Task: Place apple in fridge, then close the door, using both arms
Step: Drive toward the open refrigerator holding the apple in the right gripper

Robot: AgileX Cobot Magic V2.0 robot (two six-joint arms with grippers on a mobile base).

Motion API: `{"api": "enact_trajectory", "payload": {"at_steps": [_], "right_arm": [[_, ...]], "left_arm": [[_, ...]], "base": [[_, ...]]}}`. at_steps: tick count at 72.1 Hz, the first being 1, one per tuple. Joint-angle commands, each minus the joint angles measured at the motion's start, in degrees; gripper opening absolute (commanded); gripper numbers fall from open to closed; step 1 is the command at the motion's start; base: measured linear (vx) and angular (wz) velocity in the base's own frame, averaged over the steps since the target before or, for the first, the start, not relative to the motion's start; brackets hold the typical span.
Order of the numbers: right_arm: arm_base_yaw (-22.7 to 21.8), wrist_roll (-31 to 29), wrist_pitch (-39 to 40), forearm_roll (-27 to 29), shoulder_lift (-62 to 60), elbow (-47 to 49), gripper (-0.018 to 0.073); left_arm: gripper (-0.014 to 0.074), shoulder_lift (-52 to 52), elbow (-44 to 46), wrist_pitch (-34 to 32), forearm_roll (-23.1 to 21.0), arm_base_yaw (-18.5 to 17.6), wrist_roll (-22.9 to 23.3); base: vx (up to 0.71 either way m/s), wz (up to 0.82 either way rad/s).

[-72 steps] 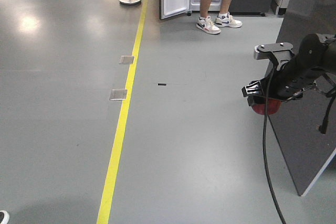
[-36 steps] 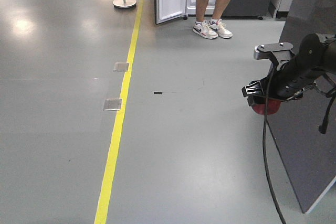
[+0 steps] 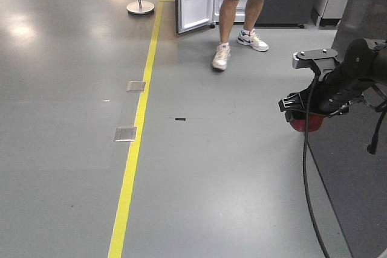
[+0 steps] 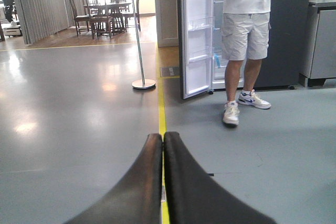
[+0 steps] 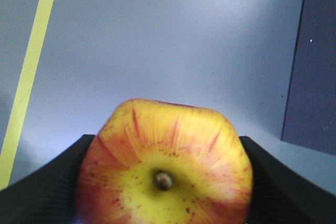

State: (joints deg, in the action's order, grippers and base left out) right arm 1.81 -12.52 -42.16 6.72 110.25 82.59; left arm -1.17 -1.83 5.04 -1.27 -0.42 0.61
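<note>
The apple [image 5: 165, 166], red with a yellow patch round its stem, fills the bottom of the right wrist view. My right gripper [image 5: 165, 187] is shut on it, with a black finger pressing each side. In the front view the same gripper [image 3: 304, 116] hangs at mid-right over the floor, the apple [image 3: 305, 125] showing red below it. Close behind it stands a tall flat dark grey panel [image 3: 357, 167]; the fridge's inside is in view far ahead. My left gripper [image 4: 163, 139] is shut on nothing, its fingers touching.
Far ahead a person [image 3: 239, 4] in white shorts stands at the open fridge, its door white inside [image 4: 197, 35]. A yellow floor line [image 3: 133, 161] runs forward on the left with two metal floor plates [image 3: 125, 133] beside it. A stanchion post [image 3: 139, 5] stands at the back.
The floor line, plates and far fridge have slid left and down in the front view, and the grey panel has shifted right. The person has stepped forward. The right gripper still holds the apple.
</note>
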Motion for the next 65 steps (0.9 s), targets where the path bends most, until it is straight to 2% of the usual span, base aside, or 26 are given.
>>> {"api": "enact_trajectory", "payload": {"at_steps": [1,65], "right_arm": [[0.0,-0.5,2.3,0.0,-3.0,1.5,0.0174],[0.0,-0.5,2.3,0.1,-3.0,1.5,0.0174]], "left_arm": [[-0.0006,-0.4,0.1,-4.7,-0.4,-0.3,0.1],[-0.0006,-0.4,0.1,-4.7,-0.4,-0.3,0.1]], "base": [[0.26,-0.02],[0.25,0.01]]}}
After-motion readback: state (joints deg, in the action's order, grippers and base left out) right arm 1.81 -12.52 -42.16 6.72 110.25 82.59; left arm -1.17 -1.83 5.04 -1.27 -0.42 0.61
